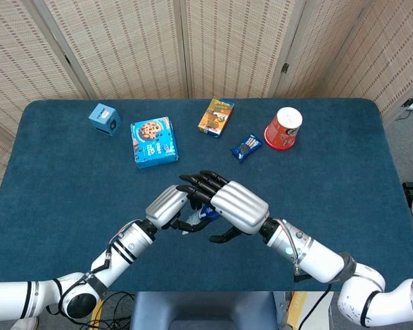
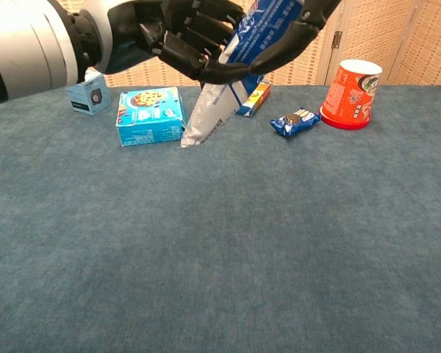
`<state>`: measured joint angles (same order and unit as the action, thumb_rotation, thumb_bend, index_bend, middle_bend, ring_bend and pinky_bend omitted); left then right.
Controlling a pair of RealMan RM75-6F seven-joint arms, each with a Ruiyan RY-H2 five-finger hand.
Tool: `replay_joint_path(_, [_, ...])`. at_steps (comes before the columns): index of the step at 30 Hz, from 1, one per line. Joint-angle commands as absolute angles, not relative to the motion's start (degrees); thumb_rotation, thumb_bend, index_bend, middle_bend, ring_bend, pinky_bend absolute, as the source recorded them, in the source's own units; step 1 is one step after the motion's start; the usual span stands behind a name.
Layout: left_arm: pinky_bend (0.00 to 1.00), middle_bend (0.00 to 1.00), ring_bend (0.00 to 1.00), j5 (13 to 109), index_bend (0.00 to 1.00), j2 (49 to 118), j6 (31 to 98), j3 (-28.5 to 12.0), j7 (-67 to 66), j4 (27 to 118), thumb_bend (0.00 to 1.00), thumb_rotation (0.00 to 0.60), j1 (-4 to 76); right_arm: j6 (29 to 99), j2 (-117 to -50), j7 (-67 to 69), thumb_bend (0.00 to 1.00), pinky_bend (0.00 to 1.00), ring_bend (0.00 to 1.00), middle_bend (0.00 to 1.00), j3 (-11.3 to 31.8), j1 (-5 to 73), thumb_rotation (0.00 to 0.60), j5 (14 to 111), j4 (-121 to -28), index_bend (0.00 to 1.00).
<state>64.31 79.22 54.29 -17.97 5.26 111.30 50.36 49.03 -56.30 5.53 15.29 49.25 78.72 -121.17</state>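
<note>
A blue and silver snack pouch [image 2: 222, 94] hangs tilted above the near middle of the blue table [image 1: 344, 185], silver end down. My left hand [image 2: 178, 38] grips its upper part, fingers curled round it and thumb beneath. My right hand [image 2: 303, 20] reaches open toward the blue top end from the other side, fingers lying against the pouch. From the head view the two hands meet over the pouch, left hand [image 1: 168, 206] and right hand [image 1: 239, 206], and only a sliver of the pouch [image 1: 205, 214] shows between them.
Along the far side stand a small light blue box [image 1: 104, 117], a blue cookie box [image 1: 153, 141], an orange box [image 1: 216, 116], a small blue cookie packet [image 1: 246, 146] and an upturned red cup [image 1: 283, 128].
</note>
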Motion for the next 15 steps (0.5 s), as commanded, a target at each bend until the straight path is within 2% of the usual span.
replay_joint_path(1, [0.54,0.75,0.56,64.27,0.75,79.16,54.33,-18.0,5.1,111.31,0.42,0.6,50.39,48.99,-56.4,5.52,0.0,0.0,0.0,0.0,15.2,49.27,0.6,78.86,-121.08,0.0])
replay_joint_path(15, [0.55,0.75,0.56,63.56,0.76,78.48,54.71,-17.86,3.73,111.47,0.42,0.6,50.34,48.03,-56.19,4.47,0.0,0.0,0.0,0.0,14.44,49.48,0.6,78.5,-120.86,0.0])
